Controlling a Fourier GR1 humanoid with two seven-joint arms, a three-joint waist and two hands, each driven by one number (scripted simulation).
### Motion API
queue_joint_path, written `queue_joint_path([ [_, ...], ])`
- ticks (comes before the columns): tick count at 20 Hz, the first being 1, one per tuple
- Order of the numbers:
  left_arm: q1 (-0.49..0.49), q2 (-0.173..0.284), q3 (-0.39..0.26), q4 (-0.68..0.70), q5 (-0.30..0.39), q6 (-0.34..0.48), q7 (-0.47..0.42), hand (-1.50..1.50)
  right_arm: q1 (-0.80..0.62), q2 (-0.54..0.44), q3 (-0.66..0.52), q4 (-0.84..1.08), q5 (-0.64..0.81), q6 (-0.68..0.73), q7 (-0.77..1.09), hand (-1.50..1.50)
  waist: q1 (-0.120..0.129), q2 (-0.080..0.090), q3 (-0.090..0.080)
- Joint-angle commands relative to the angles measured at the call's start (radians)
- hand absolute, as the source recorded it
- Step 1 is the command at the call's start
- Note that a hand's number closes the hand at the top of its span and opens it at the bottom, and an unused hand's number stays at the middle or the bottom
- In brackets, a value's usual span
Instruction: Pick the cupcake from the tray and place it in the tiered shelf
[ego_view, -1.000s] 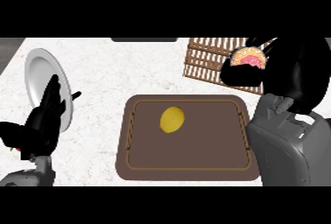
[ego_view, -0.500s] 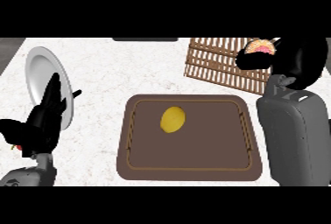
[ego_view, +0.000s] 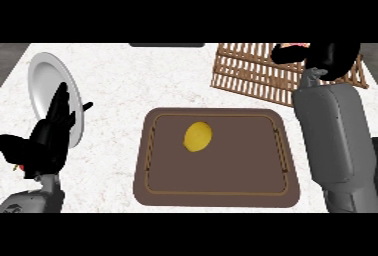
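**Cupcake carried to the far side of the shelf**

The counter (ego_view: 148, 75) is pale and speckled, and it fills most of the view. In the near middle lies the brown tray (ego_view: 218, 192). It holds only a yellow lemon (ego_view: 198, 137) now, a little left of its centre, so the cupcake is already off the tray. At the far right is the wooden slatted shelf (ego_view: 251, 75), seen from above. At the far left a white plate (ego_view: 44, 80) is tilted up from the counter.

The right arm (ego_view: 332, 140) has stretched farther away from the robot than one second ago. Then the right hand (ego_view: 328, 57) was over the right part of the shelf; now it is over the far edge of the shelf, near the top of the view. The fingers are curled round the cupcake (ego_view: 294, 46), and only a small pink and pale piece of it shows at the left side of the hand. I cannot tell how high the cupcake is above the slats.

The left hand (ego_view: 48, 135) rests at the near left, partly in front of the plate, with its fingers straight and holding nothing. It has not moved.

In my judgement the carrying is almost finished. What remains is to lower the cupcake on the shelf and to release it.
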Motion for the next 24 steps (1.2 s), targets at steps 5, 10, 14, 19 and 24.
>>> queue_joint_path([
  [5, -0.026, -0.005, -0.004, -0.027, -0.017, 0.000, 0.067, 0.00, -0.072, -0.045, -0.131, 0.227, -0.165, -0.147, -0.130, -1.50, 0.004, 0.002, 0.001],
  [10, 0.033, -0.035, -0.009, -0.038, -0.033, -0.003, -0.005, 0.00, -0.083, -0.065, -0.130, 0.245, -0.247, -0.116, -0.186, -1.50, -0.001, -0.001, 0.000],
  [14, -0.018, -0.008, 0.021, -0.023, -0.006, -0.033, 0.048, 0.00, -0.143, -0.070, -0.157, 0.362, -0.304, -0.199, -0.303, -1.50, 0.004, 0.001, 0.000],
  [19, 0.025, -0.004, 0.056, 0.012, 0.009, -0.053, -0.019, 0.00, -0.097, -0.049, -0.145, 0.169, -0.348, -0.209, -0.278, -1.50, -0.009, -0.005, 0.000],
  [24, 0.020, -0.012, 0.047, -0.029, -0.006, -0.036, 0.029, 0.00, -0.076, -0.117, -0.179, 0.026, -0.356, -0.198, -0.171, -1.50, -0.019, -0.008, 0.000],
])
